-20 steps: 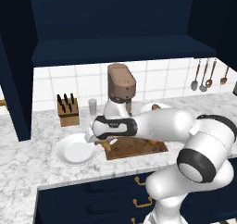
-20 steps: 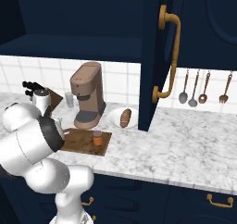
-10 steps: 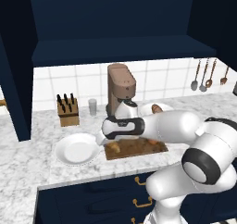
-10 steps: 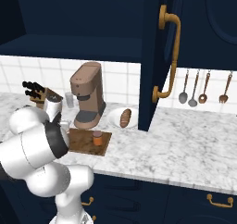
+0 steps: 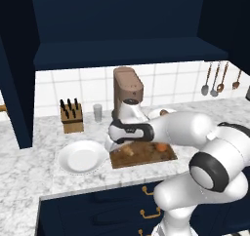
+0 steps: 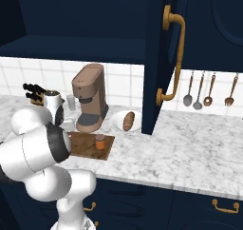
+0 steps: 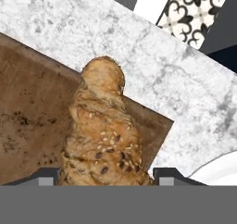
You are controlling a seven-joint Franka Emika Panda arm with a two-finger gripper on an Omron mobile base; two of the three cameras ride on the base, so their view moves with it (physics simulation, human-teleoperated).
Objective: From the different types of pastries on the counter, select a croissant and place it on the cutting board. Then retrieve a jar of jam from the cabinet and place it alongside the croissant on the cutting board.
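My gripper (image 5: 124, 146) is shut on the croissant (image 7: 102, 130), a golden-tan seeded pastry, with a dark fingertip (image 7: 45, 177) on either side of it. It hangs low over the left end of the dark wooden cutting board (image 5: 146, 156), near that end's corner (image 7: 152, 121). In the left base view the croissant (image 5: 128, 151) shows as a tan piece under the hand. The orange-brown jar of jam (image 5: 161, 147) stands upright on the board's right part, also seen as the jar (image 6: 99, 141) in the right base view. The navy cabinet (image 5: 127, 49) hangs above the marble counter (image 7: 139, 52).
A round white plate (image 5: 82, 158) lies just left of the board. Behind stand a knife block (image 5: 72, 117), a grey cup (image 5: 98, 112) and a brown coffee machine (image 5: 128, 91). A reddish-brown loaf (image 6: 128, 120) rests on a second plate. An open cabinet door (image 6: 159, 58) juts out on the right.
The hand has carried the croissant to the right, from beside the white plate to over the board's left end. The jar has stayed put.
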